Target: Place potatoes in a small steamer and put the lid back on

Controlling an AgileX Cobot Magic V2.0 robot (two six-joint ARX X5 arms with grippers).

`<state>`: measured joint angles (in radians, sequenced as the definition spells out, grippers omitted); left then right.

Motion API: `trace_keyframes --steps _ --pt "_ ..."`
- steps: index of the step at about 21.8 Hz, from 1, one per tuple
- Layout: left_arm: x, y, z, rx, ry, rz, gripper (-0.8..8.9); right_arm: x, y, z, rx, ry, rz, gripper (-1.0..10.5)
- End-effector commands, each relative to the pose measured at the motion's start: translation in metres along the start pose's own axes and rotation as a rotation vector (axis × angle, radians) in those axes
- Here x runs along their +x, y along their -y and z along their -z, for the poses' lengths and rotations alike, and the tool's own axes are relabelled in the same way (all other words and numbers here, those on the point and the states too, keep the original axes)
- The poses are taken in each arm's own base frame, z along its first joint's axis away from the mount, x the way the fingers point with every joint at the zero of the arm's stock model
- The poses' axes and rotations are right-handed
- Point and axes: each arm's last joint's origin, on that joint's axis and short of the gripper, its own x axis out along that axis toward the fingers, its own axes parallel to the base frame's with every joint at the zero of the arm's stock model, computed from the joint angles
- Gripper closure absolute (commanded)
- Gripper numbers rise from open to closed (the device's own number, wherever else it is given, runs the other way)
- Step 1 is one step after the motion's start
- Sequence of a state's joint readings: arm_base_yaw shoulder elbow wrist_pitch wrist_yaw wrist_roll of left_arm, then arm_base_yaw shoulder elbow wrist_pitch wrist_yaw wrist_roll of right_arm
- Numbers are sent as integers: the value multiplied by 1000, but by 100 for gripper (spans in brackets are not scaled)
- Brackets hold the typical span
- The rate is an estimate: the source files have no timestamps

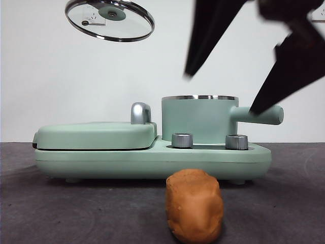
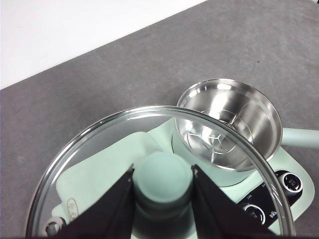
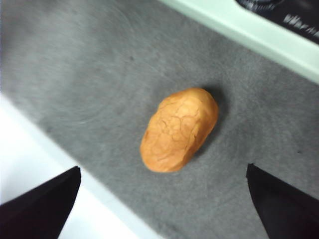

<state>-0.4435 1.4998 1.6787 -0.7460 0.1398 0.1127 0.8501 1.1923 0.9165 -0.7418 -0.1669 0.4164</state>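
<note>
The right gripper (image 3: 162,204) hangs spread wide above the potato (image 1: 195,205), which lies on the grey mat at the steamer's (image 1: 199,119) six o'clock. The left gripper (image 2: 163,196) pinches the lid's (image 1: 109,19) knob (image 2: 162,177), high at ten o'clock.

Your left gripper (image 2: 162,181) was raised high, its jaws clamped on the lid's knob (image 2: 163,175). Your right gripper (image 1: 242,76) hung in the air with jaws spread wide, pointing down toward the counter (image 3: 75,74).
</note>
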Motion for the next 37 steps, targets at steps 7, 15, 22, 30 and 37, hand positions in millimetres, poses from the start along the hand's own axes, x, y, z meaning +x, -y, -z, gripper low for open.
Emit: trace_keyframes --steps 7,15,22,30,37 --pt "-32 5 -12 30 94 -1 795 59 -12 -10 33 -66 74 418" --pt "-37 6 -10 28 88 0 795 110 -8 -10 27 -140 138 607" --pt "-37 6 -10 28 85 0 795 89 -17 -30 -15 -181 119 813" --pt "-37 6 -9 27 77 2 795 -11 10 -140 -23 16 155 813" --pt "-37 6 -7 23 57 4 795 -21 65 -210 73 94 215 813"
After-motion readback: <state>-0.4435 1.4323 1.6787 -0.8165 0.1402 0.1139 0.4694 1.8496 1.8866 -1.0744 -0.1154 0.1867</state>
